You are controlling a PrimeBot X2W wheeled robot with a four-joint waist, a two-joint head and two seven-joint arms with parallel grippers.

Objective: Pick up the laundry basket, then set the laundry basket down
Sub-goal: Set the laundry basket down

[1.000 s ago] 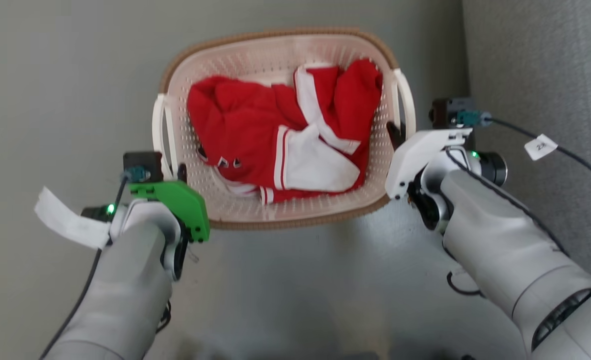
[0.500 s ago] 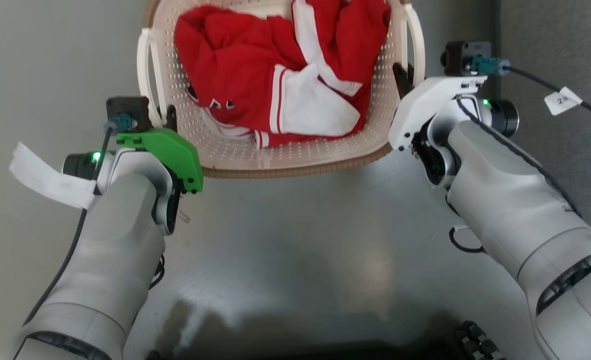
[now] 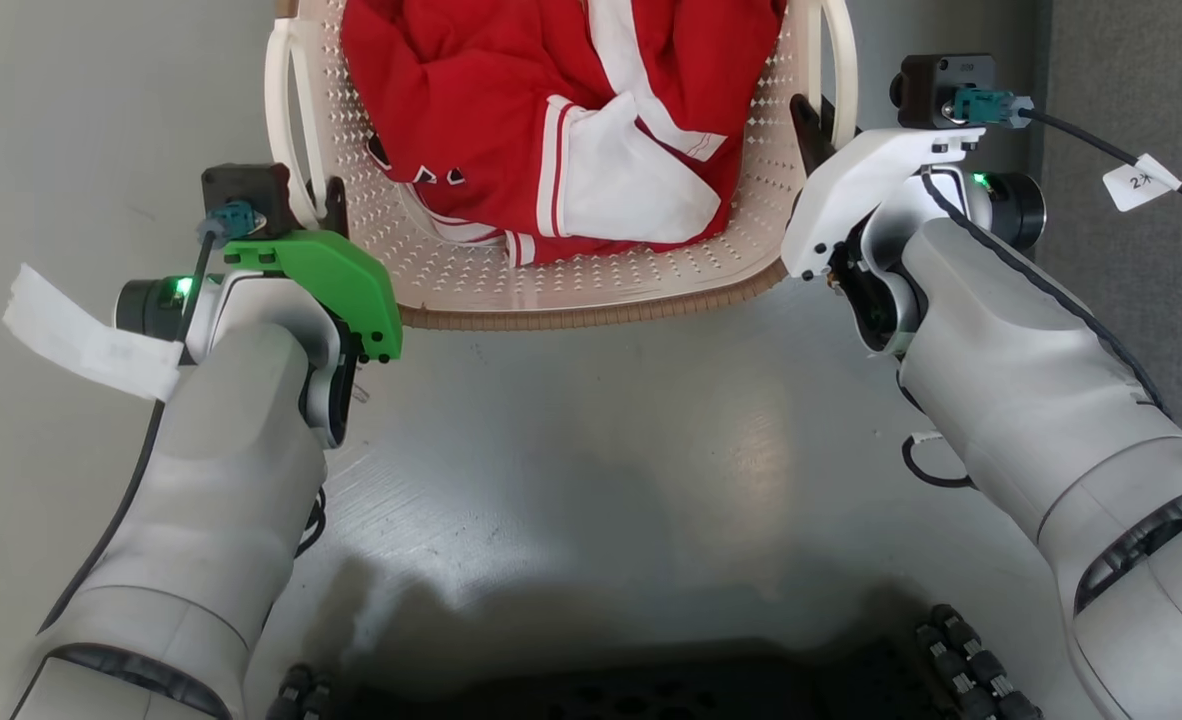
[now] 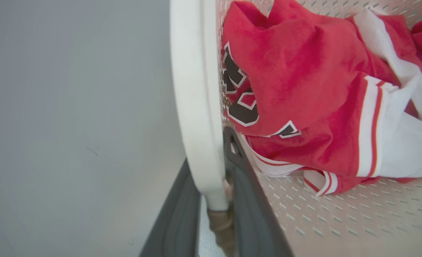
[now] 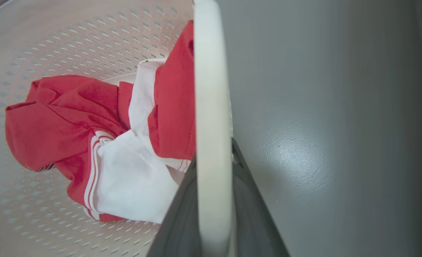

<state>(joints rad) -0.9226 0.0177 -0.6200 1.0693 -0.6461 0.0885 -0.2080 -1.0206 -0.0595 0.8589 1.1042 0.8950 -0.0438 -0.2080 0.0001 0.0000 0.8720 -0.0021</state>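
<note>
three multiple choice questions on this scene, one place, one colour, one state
1. The left gripper holds the laundry basket by:
A. its left side handle
B. its brown front rim
C. its far wall
2. The clothing is:
A. blue and grey
B. red and white
C. green and black
3. The right gripper is:
A. open, holding nothing
B. shut on the clothing
C. shut on the right side handle

1 A: the left wrist view shows fingers either side of the white handle.
2 B: red cloth with white panels lies inside.
3 C: the right wrist view shows fingers flanking the handle.
</note>
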